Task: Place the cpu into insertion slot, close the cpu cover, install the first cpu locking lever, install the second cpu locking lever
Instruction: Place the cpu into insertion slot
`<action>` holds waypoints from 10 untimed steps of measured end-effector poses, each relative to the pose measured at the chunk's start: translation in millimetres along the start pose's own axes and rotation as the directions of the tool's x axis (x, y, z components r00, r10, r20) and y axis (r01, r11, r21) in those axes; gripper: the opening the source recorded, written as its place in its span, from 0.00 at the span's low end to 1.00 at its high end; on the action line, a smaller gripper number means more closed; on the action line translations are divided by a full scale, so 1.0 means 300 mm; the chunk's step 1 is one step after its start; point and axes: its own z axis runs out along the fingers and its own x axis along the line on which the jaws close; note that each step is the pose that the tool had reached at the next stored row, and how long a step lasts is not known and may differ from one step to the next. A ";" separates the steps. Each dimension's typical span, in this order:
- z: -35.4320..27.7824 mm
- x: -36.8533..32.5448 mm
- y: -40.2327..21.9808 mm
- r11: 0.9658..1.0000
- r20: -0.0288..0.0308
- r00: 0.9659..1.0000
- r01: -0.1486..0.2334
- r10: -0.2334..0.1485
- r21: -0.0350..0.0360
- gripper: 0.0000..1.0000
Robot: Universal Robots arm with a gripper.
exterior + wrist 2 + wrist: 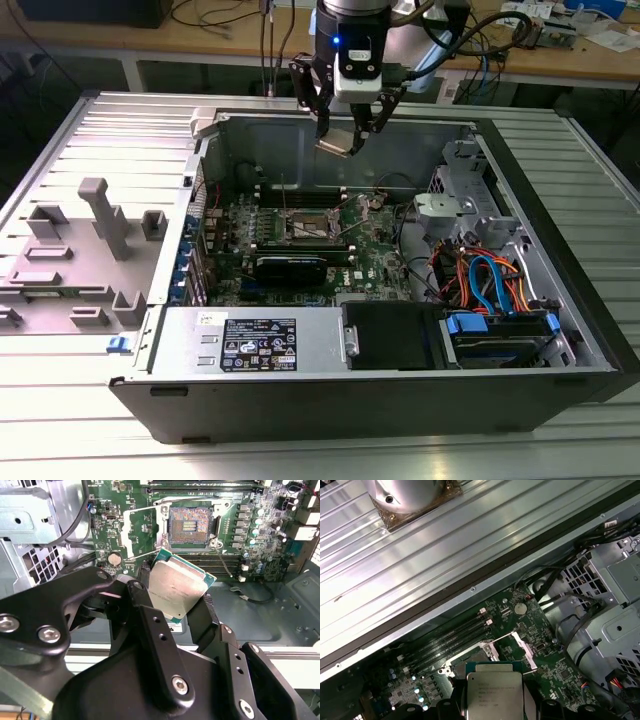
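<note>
Your jaws are closed on opposite edges of the cpu [177, 590], holding it in the air above the open computer case [420, 150]. In the exterior view, the insertion slot [305, 228] lies at about 7 o'clock from the chip, well apart, its contacts uncovered.

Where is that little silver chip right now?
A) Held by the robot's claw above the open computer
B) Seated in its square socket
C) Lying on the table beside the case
A: the gripper holds the cpu above the board, and the insertion slot is bare.
</note>
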 end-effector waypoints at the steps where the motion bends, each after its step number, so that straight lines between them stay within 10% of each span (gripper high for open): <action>1: 0.000 0.000 0.000 1.000 0.000 1.000 0.000 0.000 0.000 0.54; 10: 0.000 0.000 0.000 1.000 0.001 1.000 -0.006 0.006 0.000 0.54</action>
